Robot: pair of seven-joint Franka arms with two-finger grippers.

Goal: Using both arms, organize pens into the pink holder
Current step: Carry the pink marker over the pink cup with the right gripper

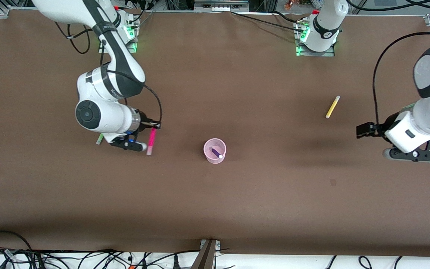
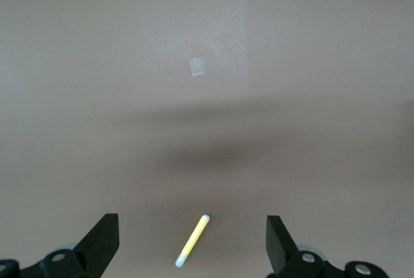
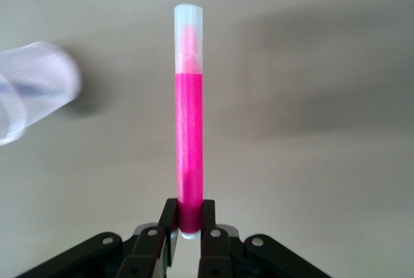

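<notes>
My right gripper (image 1: pixel 154 126) (image 3: pixel 188 216) is shut on one end of the magenta-pink pen (image 1: pixel 150 141) (image 3: pixel 189 129), which sticks straight out from the jaws, pale cap outward, over the table beside the pink holder (image 1: pixel 215 150) (image 3: pixel 32 90). The holder stands mid-table with the dark purple pen (image 1: pixel 217 152) inside. A green pen (image 1: pixel 99 139) lies mostly hidden under the right wrist. My left gripper (image 1: pixel 364 130) (image 2: pixel 192 220) hangs open and empty above the table near the yellow pen (image 1: pixel 332 107) (image 2: pixel 192 241), which lies flat.
Brown cloth covers the table (image 1: pixel 259 209). A small pale patch (image 1: pixel 333 182) (image 2: pixel 198 66) marks it nearer the front camera than the yellow pen. Cables and a bracket (image 1: pixel 207 254) run along the front edge.
</notes>
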